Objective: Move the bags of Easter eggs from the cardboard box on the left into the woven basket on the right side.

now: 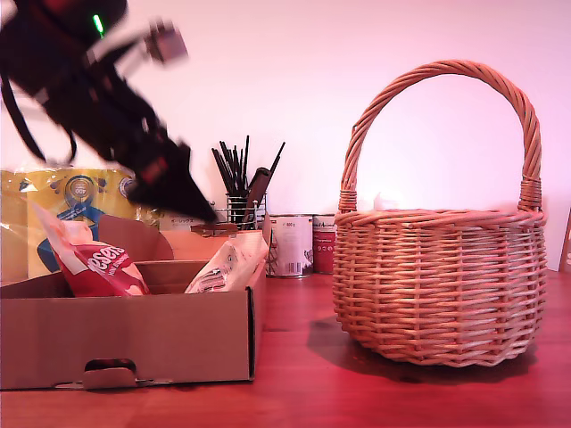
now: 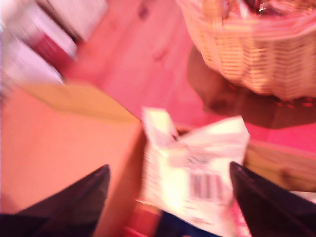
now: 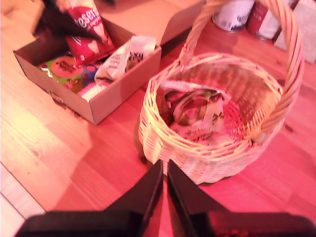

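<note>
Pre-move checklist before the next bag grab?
1. My first gripper open: ok, fingers wide apart, nothing held.
2. Target lined up: ok, the white bag sits between the fingers, inside the cardboard box.
3. Contact with that bag: cannot tell, the first wrist view is blurred.
4. Basket has room: ok, one bag inside, with space left.
5. My second gripper out of the way: ok, shut, empty, outside the basket's wall.
6. Red bag clear of the grab: cannot tell, it leans upright in the box near the arm.

A home-like setting: a red wooden table with tins and a utensil holder against a plain wall.
</note>
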